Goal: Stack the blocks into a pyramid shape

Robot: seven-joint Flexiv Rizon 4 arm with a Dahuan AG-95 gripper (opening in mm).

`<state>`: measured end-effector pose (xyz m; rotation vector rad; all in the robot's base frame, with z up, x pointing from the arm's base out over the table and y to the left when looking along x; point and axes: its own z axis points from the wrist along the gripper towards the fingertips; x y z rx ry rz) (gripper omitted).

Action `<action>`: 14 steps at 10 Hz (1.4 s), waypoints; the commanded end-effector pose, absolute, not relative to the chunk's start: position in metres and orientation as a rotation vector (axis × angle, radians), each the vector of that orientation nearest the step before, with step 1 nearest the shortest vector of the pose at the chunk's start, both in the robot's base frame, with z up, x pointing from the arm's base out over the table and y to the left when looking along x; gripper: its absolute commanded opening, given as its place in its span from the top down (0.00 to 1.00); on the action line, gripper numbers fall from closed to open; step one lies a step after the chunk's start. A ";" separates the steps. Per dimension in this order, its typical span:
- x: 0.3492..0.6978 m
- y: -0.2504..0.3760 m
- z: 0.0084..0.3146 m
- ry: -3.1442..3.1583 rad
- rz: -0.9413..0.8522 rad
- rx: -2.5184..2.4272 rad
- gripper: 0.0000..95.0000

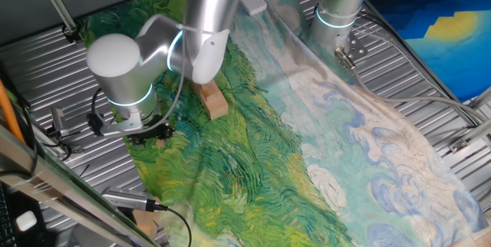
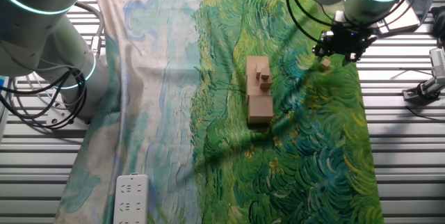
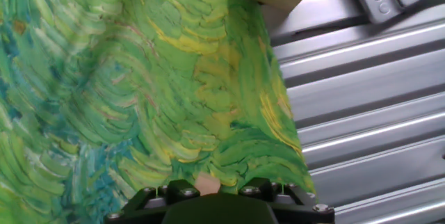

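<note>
The open fingers (image 2: 325,61) are over 1 small block (image 2: 325,63) near the edge of the green painted cloth (image 2: 313,147) on the desk. The big blocks (image 2: 259,97) sit in a row well apart from it, with 2 small blocks (image 2: 264,76) on top. The little block shows only as a small bit between the fingers, so it could slip out. The wrinkly cloth could make the stack tip.

Open cloth (image 2: 320,154) lies between the tool (image 2: 338,50) and the block row (image 2: 259,90), nothing standing between.
</note>
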<state>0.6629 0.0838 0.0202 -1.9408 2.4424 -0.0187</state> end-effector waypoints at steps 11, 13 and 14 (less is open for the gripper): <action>0.645 0.081 0.020 2.501 -0.021 -1.861 1.00; 0.640 0.082 0.039 2.526 -0.064 -1.869 1.00; 0.632 0.080 0.050 2.530 -0.086 -1.876 1.00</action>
